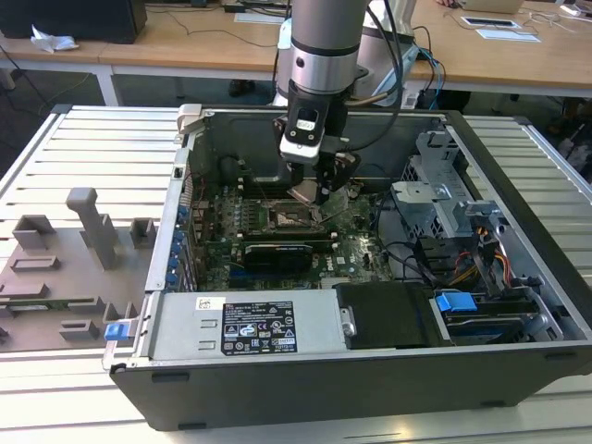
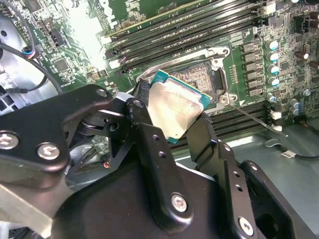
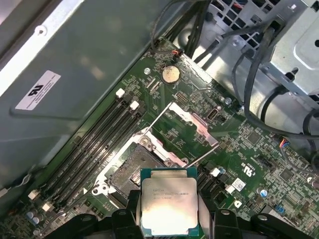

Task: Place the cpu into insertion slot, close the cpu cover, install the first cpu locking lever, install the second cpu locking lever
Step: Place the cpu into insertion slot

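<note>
**Chip position.** The cpu is off the board, held by two opposite edges with its dull metal top facing the first wrist camera. It is not seated. In the second wrist view the cpu hangs tilted over the near rim of the socket.

**Gripper state.** The gripper is clamped on the chip, with one black finger pressed against each side edge.

**Key relation.** The insertion slot lies directly below and slightly ahead of the chip, close by but not in contact with it. In the exterior view the gripper stands just above the insertion slot, offset a little toward the exterior view's right. By appearance, the chip's edges are turned relative to the socket rim rather than squared to it.

**Socket condition.** The dark contact field is exposed. The cpu cover is swung open on the side of the socket toward the chip. Two thin locking levers stand released.

**Surroundings.** Long memory slots run beside the socket on the green motherboard, inside the open computer case.
</note>
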Robot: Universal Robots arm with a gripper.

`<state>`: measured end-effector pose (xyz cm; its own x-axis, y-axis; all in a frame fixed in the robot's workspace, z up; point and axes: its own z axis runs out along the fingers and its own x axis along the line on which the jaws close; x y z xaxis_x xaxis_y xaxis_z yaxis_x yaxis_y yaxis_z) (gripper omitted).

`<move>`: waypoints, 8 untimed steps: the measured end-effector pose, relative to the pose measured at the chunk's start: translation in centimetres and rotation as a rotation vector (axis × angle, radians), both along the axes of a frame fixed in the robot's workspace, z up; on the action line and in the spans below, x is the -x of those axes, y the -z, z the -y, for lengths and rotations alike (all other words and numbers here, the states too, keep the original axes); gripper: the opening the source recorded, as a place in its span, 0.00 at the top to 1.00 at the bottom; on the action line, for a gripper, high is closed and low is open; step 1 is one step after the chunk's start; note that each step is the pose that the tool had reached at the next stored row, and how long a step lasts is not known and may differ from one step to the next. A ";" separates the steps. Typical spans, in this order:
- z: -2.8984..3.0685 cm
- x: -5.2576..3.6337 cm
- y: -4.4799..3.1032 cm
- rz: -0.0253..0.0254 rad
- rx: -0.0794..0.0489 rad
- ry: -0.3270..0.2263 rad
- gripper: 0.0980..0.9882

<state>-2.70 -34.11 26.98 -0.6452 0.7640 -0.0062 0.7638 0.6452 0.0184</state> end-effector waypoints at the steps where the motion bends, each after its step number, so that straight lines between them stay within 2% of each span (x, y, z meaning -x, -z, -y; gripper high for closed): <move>1: 0.00 0.00 0.00 0.0000 0.000 0.005 0.50; 8: 0.00 0.00 0.01 0.0001 0.004 0.056 0.50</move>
<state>-2.70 -34.11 26.97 -0.6011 0.7991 -0.0093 0.7990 0.6011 0.0161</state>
